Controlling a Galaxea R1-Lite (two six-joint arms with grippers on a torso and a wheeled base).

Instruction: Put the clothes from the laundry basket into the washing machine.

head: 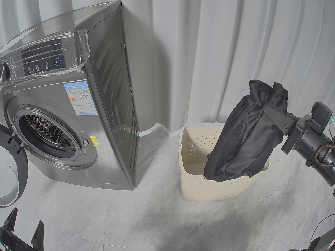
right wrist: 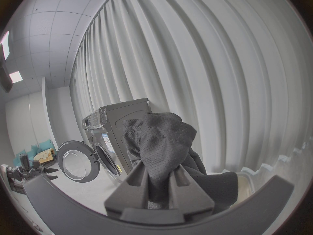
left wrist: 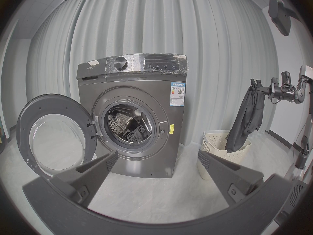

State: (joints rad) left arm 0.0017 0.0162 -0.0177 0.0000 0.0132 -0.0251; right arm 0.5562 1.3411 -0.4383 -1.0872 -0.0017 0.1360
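In the head view, the right fingers [head: 277, 115] pinch the top of a dark cloth [head: 244, 140]. It hangs down to the cream laundry basket [head: 195, 183] on the floor. The washing machine [head: 87, 98] stands well apart, with its door [head: 12, 164] open. In the left wrist view, the left fingers [left wrist: 97, 167] are spread wide and hold nothing. Dark clothes [left wrist: 135, 135] lie in the drum. In the right wrist view, the cloth looks bunched and bumpy between the fingers.

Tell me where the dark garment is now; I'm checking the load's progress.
In the head view the dark garment hangs on the robot's right, held by the right gripper above the cream laundry basket, right of the washing machine.
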